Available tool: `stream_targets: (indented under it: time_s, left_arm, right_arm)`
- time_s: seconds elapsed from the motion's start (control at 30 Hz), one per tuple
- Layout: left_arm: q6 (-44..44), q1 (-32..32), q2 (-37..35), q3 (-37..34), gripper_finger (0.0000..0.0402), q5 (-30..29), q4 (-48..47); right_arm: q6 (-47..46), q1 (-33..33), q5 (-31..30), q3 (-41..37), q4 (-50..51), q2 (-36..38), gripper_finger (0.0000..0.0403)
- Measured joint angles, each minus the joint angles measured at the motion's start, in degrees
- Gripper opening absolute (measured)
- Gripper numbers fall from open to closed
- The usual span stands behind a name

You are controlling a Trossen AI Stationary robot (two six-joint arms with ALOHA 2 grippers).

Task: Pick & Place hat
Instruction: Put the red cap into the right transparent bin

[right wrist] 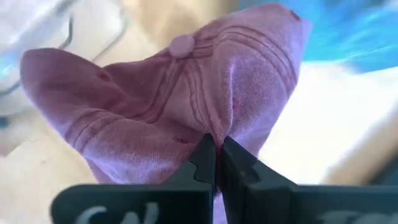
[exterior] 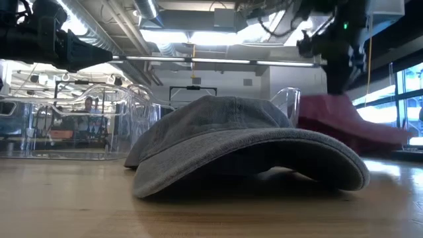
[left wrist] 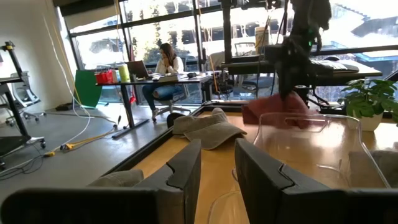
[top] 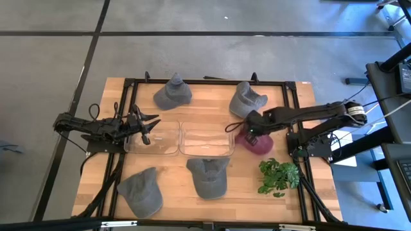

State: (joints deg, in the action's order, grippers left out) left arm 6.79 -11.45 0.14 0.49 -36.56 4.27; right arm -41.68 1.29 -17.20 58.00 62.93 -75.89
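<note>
The maroon hat (top: pixel 259 144) hangs above the table just right of the two clear bins and shows pink in the right wrist view (right wrist: pixel 186 99). My right gripper (top: pixel 248 134) is over its left part, shut on its cloth (right wrist: pixel 217 154). In the low view the maroon hat (exterior: pixel 357 125) hangs under the right arm. My left gripper (top: pixel 146 122) hovers open at the left end of the left clear bin (top: pixel 152 138), touching nothing; its open fingers show in its own wrist view (left wrist: pixel 217 163). My right gripper pinches a raised fold of the maroon hat's crown (right wrist: pixel 231 124), a little below the top button (right wrist: pixel 181 45), between its two shut fingers. The fingers come from above, slanting in from the table's right. The hat's lower part hangs clear above the table (exterior: pixel 390 142).
Two clear bins stand side by side mid-table, the right one (top: pixel 207 139) next to the maroon hat. Grey hats lie at the far edge (top: pixel 172 94) (top: pixel 247 99) and the near edge (top: pixel 209 176) (top: pixel 141 191). A green plant (top: pixel 278 175) sits near right.
</note>
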Motion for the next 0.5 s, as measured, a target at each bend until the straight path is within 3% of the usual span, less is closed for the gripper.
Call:
stream_targets:
  time_s: [0.13,0.27,0.4,0.5]
  left_arm:
    - [0.0,0.0,0.0,0.0,0.0095,0.0,0.0]
    - [0.0,0.0,0.0,0.0,0.0095,0.0,0.0]
    - [0.0,0.0,0.0,0.0,0.0095,0.0,0.0]
    - [0.0,0.0,0.0,0.0,0.0095,0.0,0.0]
  right_arm:
    - [0.1,1.1,-7.0,6.6,6.6,1.3,0.0010]
    - [2.2,2.9,-14.0,12.3,7.1,2.0,0.0010]
    - [8.1,4.7,-19.1,15.1,1.9,2.0,0.0011]
    - [14.1,5.3,-19.6,15.4,-5.7,2.0,0.0011]
